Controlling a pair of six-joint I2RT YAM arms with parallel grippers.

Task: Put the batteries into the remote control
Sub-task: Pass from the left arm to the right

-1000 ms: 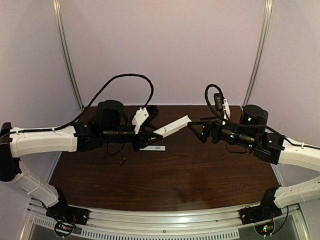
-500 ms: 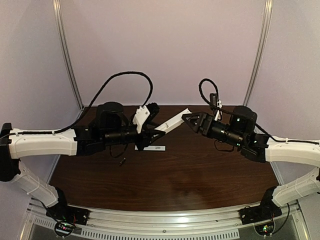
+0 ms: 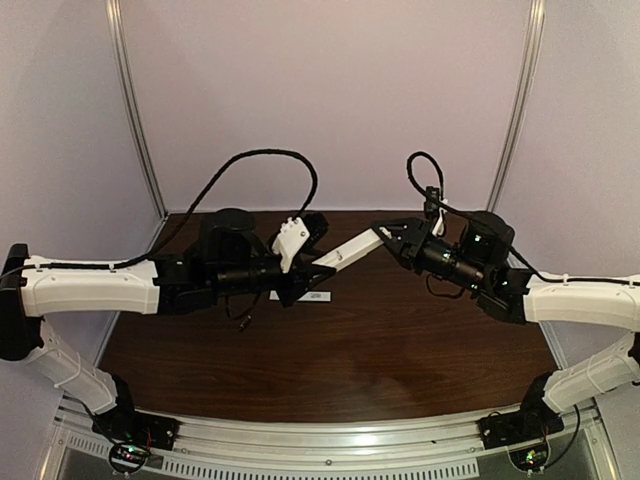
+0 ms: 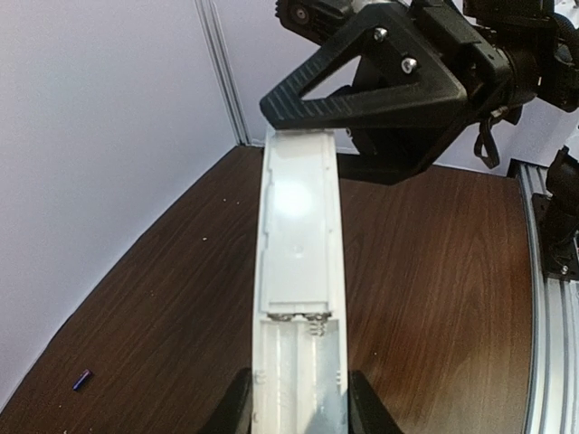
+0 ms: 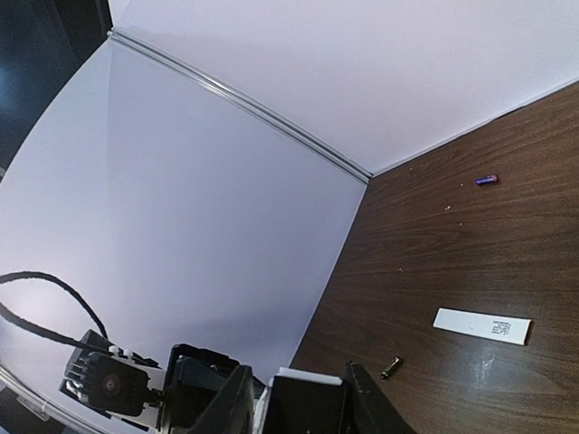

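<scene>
Since the earlier frame, the right gripper (image 3: 384, 234) has swung in and closed on the far end of the remote control (image 3: 348, 251). The left gripper (image 3: 303, 270) clamps the near end, with the empty battery bay (image 4: 298, 380) facing up, above the table (image 3: 400, 350). The dark battery (image 5: 391, 367) lies near the white strip (image 5: 481, 326), and the bluish battery (image 5: 487, 180) lies near the back edge. We judge this a handover: seat the right grip squarely before the left lets go. Bare wood toward the front edge leaves swinging room.
</scene>
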